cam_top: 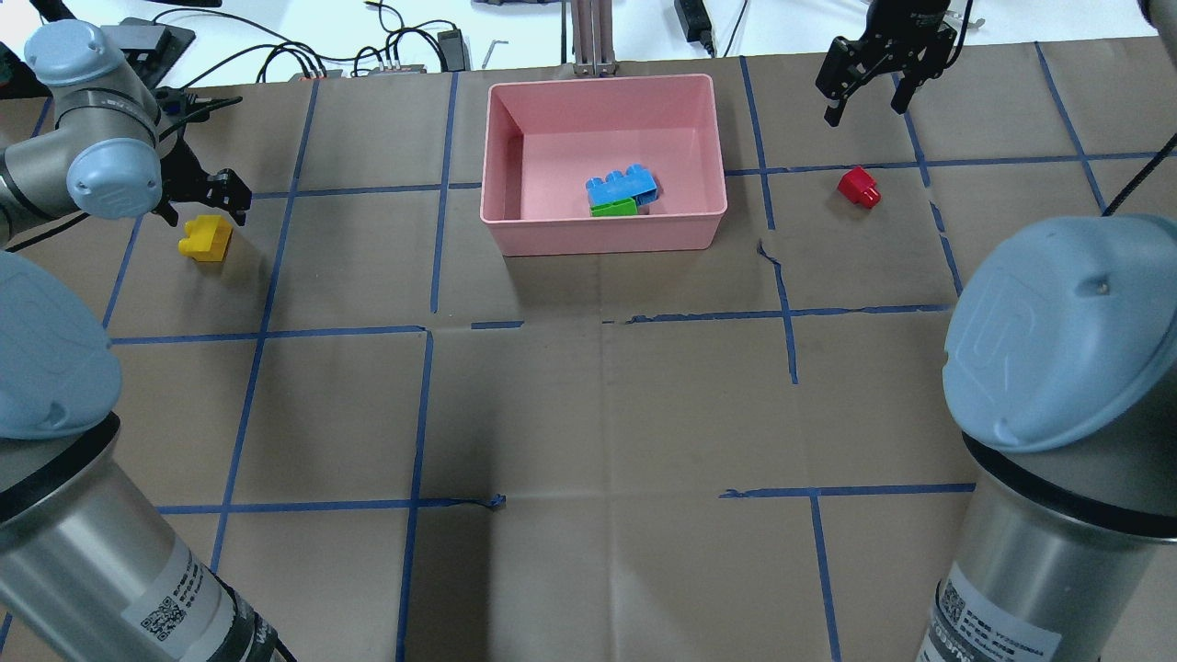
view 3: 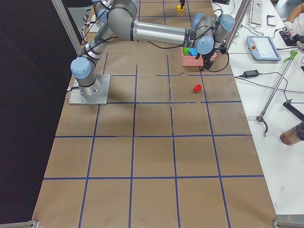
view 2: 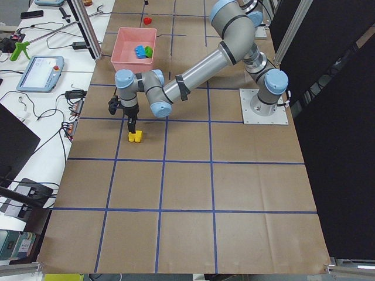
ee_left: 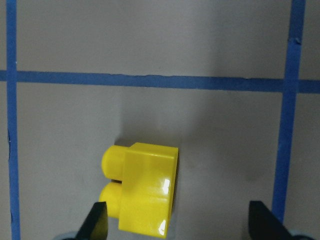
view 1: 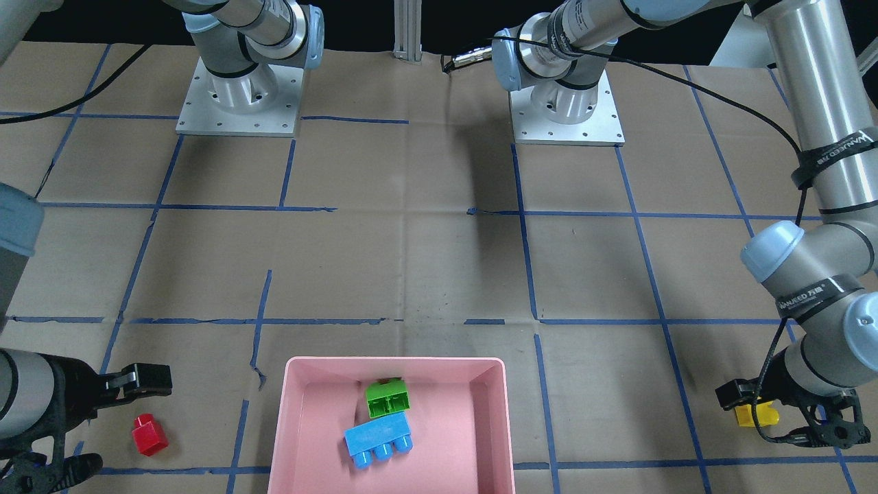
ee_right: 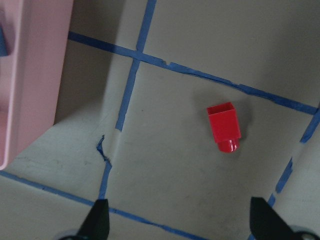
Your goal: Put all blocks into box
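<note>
While the brown paper-covered tabletop (cam_top: pixel 588 414) bears everything, the large shallow pink plastic box (cam_top: pixel 552 234) sits at its far middle, and both pincers have their fingers apart: the left pincer (ee_left: pixel 180 222) low over one loose brick, the right pincer (ee_right: pixel 181 222) higher, beside another. Inside the box lie the long blue three-stud brick (cam_top: pixel 621 187) and the green studded brick (cam_top: pixel 613 209), touching. The small yellow plastic brick (ee_left: pixel 147 187), on its side nearer one finger, wants centring, then a close on flat faces, not studs. The little red plastic brick (ee_right: pixel 224 126) lies apart from the box.

Four fixed views sharing the box (cam_top: pixel 602 234), two downward wrist close-ups
</note>
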